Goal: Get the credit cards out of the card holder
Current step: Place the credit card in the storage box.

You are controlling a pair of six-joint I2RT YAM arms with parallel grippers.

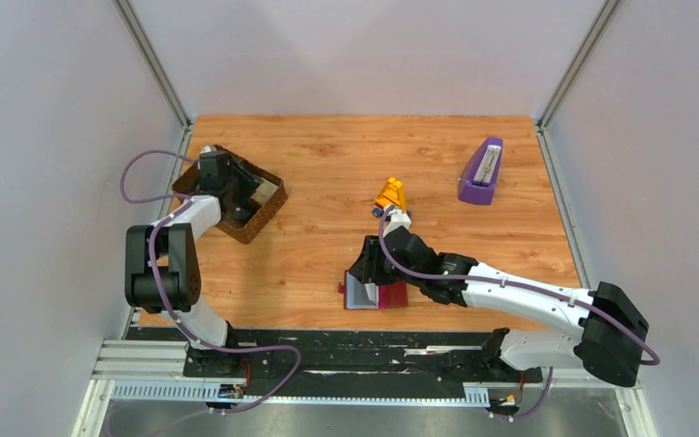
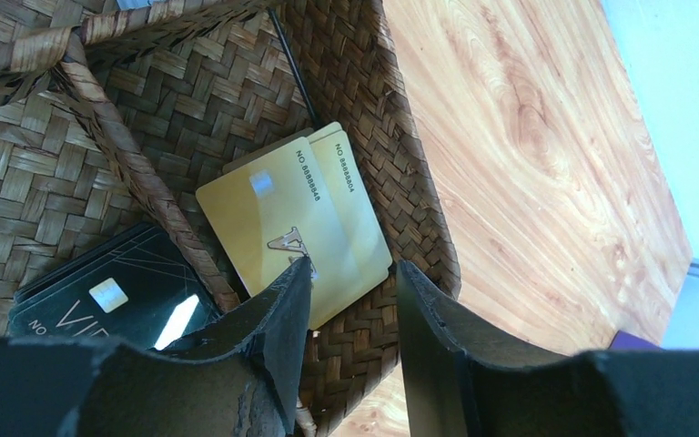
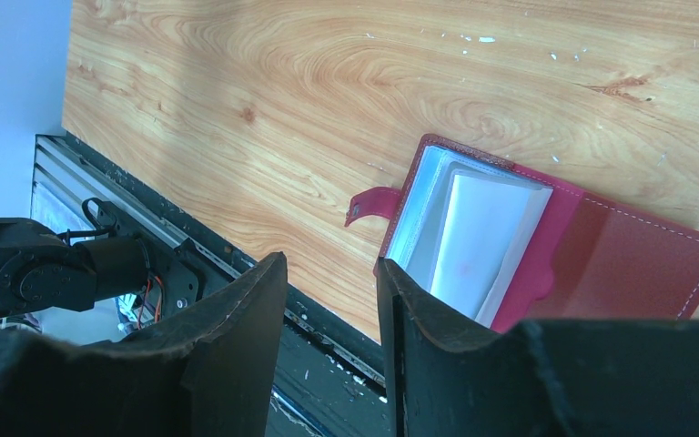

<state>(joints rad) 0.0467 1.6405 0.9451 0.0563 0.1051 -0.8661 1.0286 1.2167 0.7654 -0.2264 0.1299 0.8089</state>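
Pale grey walls (image 1: 364, 55), wood-grain tbl (image 1: 328, 155)

cards (image 2: 296, 228) in basket (image 1: 265, 217) left, card holder (image 1: 390, 295) front centre, stand (image 1: 481, 173) back right

Dark red card holder (image 3: 633, 264) lies open on the table (image 1: 328, 164), gold and black credit cards (image 2: 273, 218) in the basket (image 2: 373, 137).

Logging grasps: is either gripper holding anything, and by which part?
Nothing is held. The left gripper gapes above gold cards in the basket; the right gripper stands open at the card holder.
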